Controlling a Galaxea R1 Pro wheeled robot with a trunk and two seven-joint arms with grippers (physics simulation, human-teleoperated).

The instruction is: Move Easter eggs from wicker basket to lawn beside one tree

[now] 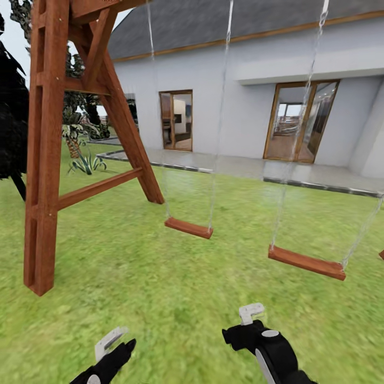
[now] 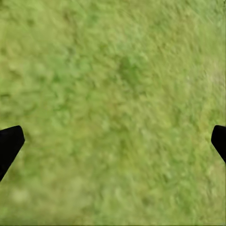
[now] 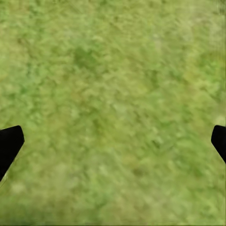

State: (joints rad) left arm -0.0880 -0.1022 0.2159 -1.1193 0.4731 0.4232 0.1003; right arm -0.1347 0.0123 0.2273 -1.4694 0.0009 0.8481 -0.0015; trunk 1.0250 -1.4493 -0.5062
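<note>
The lawn (image 1: 160,288) spreads out in front of me as mottled green grass. The three Easter eggs, the wicker basket and the thick pale-trunked tree are out of view. My left gripper (image 1: 114,345) hangs low over the grass at the near left. My right gripper (image 1: 246,324) hangs at the near right. In the left wrist view the left gripper (image 2: 113,146) is open, its black fingertips (image 2: 10,143) far apart over bare grass. The right gripper (image 3: 113,146) is likewise open over bare grass, holding nothing.
A red-brown wooden swing frame (image 1: 45,160) stands at the left. Two swing seats (image 1: 188,228) (image 1: 306,262) hang on chains ahead. Behind them are a paved strip and a white house (image 1: 256,80) with glass doors. Dark foliage (image 1: 10,106) and a spiky plant (image 1: 85,162) sit far left.
</note>
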